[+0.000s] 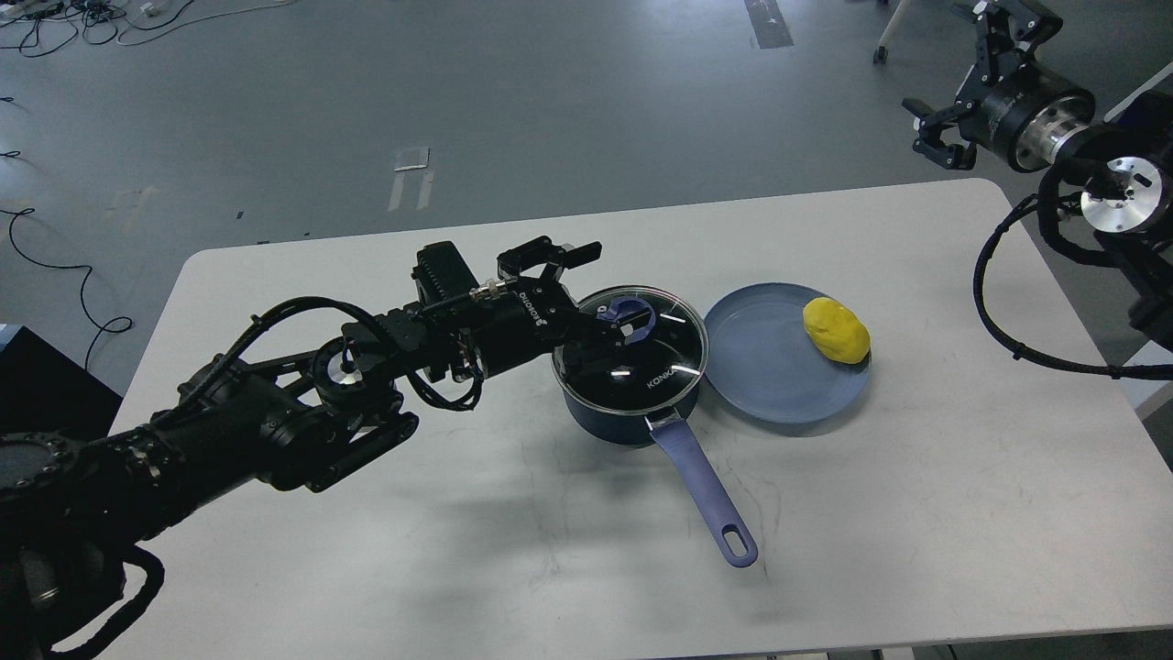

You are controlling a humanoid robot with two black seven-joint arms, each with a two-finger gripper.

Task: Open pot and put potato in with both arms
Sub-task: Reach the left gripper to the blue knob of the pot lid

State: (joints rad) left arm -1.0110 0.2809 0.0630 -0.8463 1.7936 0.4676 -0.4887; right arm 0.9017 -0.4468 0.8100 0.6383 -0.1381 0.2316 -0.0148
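A dark blue pot (612, 423) stands mid-table with its glass lid (655, 362) on and a blue knob (632, 315) on top. Its lilac handle (707, 490) points toward the front. A yellow potato (836, 331) lies on a blue plate (770, 380) just right of the pot. My left gripper (594, 291) is open at the lid's left rim. One finger is raised behind the pot and the other is low over the lid, its tip across the knob. It holds nothing. My right gripper (927, 133) is open and empty, high beyond the table's far right corner.
The white table (367, 568) carries only the pot and the plate. My left arm (302, 412) stretches across the table's left half. The table's right edge lies under my right arm (1100, 183). Grey floor with cables lies beyond.
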